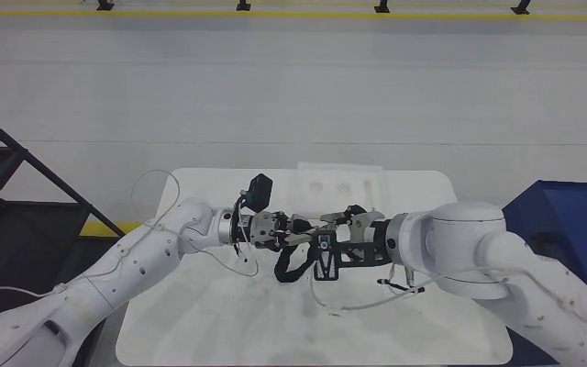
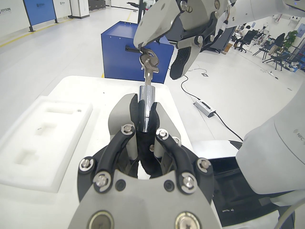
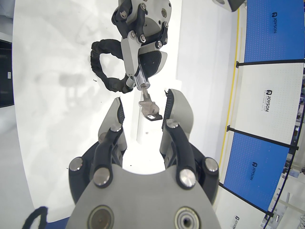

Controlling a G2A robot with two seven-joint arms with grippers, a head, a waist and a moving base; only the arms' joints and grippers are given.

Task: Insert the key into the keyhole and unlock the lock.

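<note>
A chrome lock cylinder [image 2: 145, 110] with a black cable loop [image 3: 100, 67] is held above the table, my left gripper [image 2: 145, 103] shut on it. A silver key [image 2: 149, 66] sticks out of the keyhole, its blade inside the cylinder [image 3: 141, 82]. My right gripper [image 3: 144, 96] is open, its fingers [image 3: 175, 106] on either side of the key's head [image 3: 149, 109] without pinching it. In the top view the two grippers meet nose to nose over the table's middle, left gripper [image 1: 280, 227] facing right gripper [image 1: 341, 223], with the cable [image 1: 292, 266] hanging below.
A white foam tray [image 1: 339, 182] with rectangular pockets lies on the far side of the white table [image 1: 229, 321]; the tray [image 2: 35, 132] also shows beside the left gripper. A blue cabinet [image 1: 550, 216] stands off the table's right end.
</note>
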